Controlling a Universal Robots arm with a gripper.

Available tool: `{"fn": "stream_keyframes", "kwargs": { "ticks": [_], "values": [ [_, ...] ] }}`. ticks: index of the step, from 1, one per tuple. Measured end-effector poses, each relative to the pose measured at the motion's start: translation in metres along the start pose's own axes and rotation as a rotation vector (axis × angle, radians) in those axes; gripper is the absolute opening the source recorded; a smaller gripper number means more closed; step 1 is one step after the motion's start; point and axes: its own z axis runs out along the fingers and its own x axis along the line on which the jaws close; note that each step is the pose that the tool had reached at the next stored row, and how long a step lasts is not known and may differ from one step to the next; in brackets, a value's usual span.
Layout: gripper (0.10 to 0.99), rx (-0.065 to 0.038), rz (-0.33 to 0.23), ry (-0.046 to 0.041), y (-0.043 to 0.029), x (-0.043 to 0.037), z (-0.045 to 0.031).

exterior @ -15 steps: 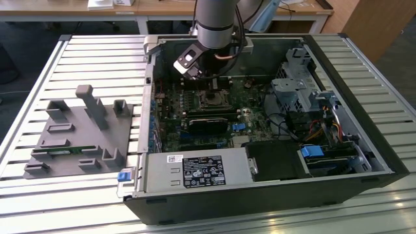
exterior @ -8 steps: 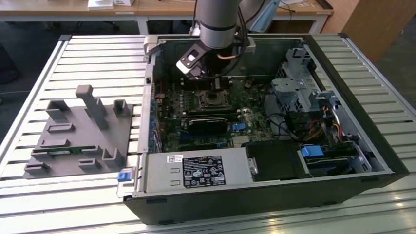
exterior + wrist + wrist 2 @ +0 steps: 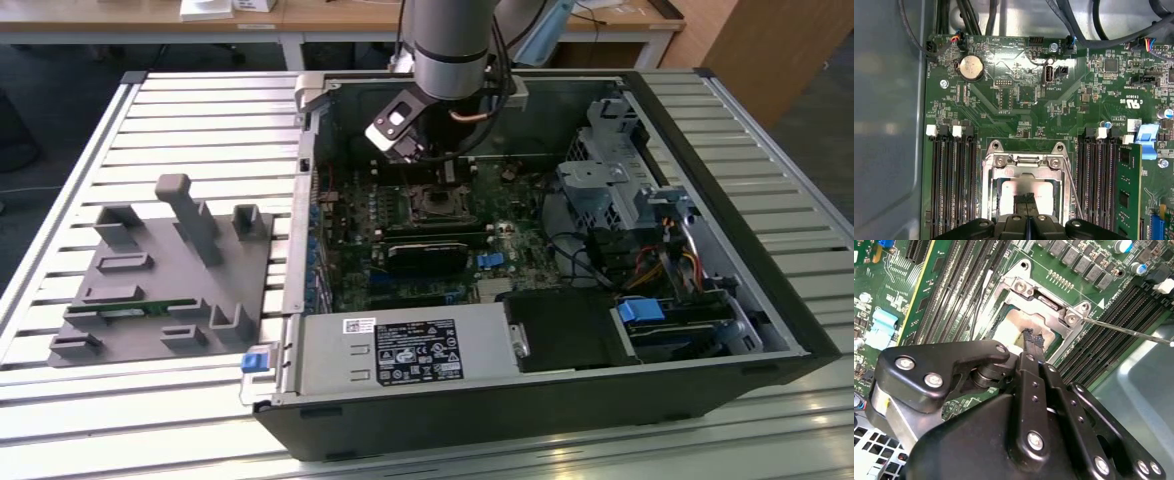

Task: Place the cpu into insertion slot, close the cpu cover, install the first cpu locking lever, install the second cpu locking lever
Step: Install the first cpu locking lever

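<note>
The cpu (image 3: pixel 1013 192) lies in the insertion slot (image 3: pixel 988 200), its tan-silver face showing through the cut-out of the cpu cover (image 3: pixel 1024 161), which lies flat over it. My gripper (image 3: pixel 1026 202) is shut, its black fingertips (image 3: pixel 1033 340) pressed together just above the cpu face (image 3: pixel 1016 322), with nothing seen between them. A thin wire locking lever (image 3: pixel 1126 331) stands out sideways from the socket's corner and runs along one side of the cover (image 3: pixel 1072 186). In the exterior view my gripper (image 3: pixel 438 170) reaches down into the open computer case just behind the socket (image 3: pixel 438 205).
Black memory slots (image 3: pixel 951 185) flank the socket on both sides, and a green card (image 3: pixel 1129 190) stands beyond them. A coin battery (image 3: pixel 970 67) and cables (image 3: pixel 1089 30) sit near the board's edge. A grey fixture (image 3: pixel 160 270) rests on the slatted table at the exterior view's left.
</note>
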Motion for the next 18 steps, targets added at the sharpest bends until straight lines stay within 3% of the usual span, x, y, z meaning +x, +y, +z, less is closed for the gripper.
{"fn": "stream_keyframes", "kwargs": {
  "ticks": [18],
  "values": [
    [0.122,0.000,0.000,0.0000,0.0002,0.0000,-0.0044]
  ]
}}
